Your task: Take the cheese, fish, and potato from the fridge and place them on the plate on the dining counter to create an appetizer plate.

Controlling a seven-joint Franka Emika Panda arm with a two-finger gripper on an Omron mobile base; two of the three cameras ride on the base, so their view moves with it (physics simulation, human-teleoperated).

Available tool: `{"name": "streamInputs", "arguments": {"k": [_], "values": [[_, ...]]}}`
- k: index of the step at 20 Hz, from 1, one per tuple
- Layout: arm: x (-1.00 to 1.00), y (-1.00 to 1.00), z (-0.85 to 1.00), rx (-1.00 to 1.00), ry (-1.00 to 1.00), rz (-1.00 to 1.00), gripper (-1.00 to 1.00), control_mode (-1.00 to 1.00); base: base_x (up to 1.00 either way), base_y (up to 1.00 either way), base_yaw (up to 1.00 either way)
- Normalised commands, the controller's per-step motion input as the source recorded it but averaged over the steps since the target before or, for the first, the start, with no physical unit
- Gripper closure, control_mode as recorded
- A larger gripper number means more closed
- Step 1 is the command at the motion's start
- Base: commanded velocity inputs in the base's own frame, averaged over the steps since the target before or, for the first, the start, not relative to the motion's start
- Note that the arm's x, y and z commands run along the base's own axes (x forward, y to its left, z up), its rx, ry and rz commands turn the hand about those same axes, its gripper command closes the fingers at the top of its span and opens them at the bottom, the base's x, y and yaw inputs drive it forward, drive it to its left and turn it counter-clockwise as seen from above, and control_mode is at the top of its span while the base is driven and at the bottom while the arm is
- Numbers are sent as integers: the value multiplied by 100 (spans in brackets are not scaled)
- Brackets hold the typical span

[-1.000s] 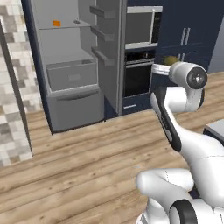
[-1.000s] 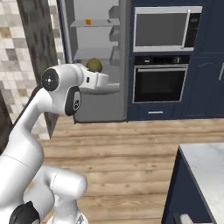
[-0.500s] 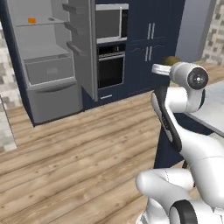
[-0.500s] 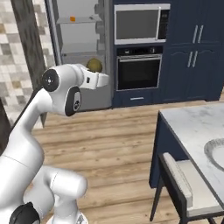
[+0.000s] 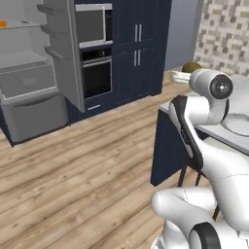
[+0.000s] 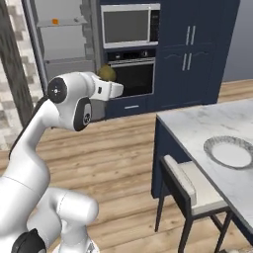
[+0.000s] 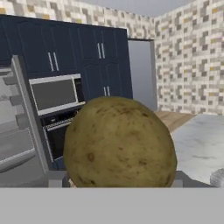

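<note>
Grey and tall, the open fridge stands left of the white grey-veined marble worktop, a small orange wedge of cheese on its upper shelf. Nearer the worktop's right end sits the round grey-white plate. Left of the worktop, above the wooden floor, the pincer grips the roundish olive-brown potato.

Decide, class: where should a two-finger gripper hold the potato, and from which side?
Grip the potato across its rounded middle, fingers on opposite flanks. It is a roundish lump without handle or edge, so any side works; the gripper already holds it that way.
</note>
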Motion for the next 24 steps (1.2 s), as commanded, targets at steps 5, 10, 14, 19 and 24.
{"name": "streamInputs", "arguments": {"k": [5,10,14,19,24], "values": [[0,0,0,0,0,0,100,100,19,0,-29],[0,0,0,0,0,0,100,100,15,-1,-29],[0,0,0,0,0,0,100,100,29,0,-31],[0,0,0,0,0,0,100,100,50,0,-36],[0,0,0,0,0,0,100,100,58,0,-41]]}}
